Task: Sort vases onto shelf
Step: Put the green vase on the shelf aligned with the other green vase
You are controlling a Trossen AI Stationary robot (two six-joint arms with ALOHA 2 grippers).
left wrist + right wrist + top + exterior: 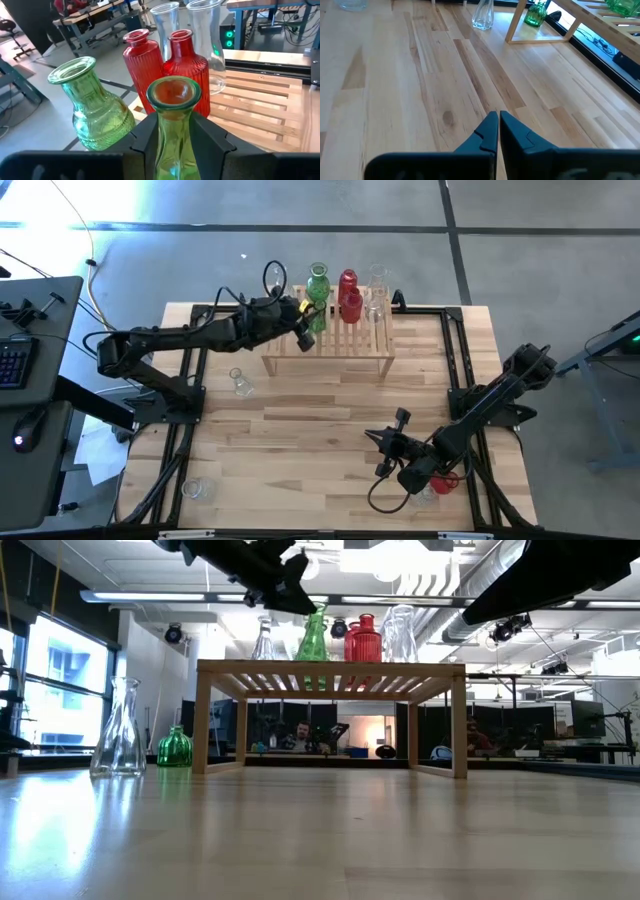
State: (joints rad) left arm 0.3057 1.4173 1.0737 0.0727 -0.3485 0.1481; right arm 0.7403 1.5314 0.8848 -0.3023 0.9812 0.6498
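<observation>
Green vase [172, 130] gripped over the shelf [330, 348]
The left claw [172, 142] clasps its neck beside another green vase [95, 115], two red vases [187, 65] and clear ones [210, 45], all empty. The right claw [498, 131], closed, hovers above the worktop [300, 450].

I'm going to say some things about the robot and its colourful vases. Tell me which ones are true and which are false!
1. The left hand has a green vase between its fingers. True.
2. There are blue vases on the shelf. False: the ones up there are green, red and clear.
3. The right hand is shut and holds nothing. True.
4. A clear vase stands on the table beside the shelf. True.
5. The two red vases stand far apart. False: they stand right next to each other.
</observation>
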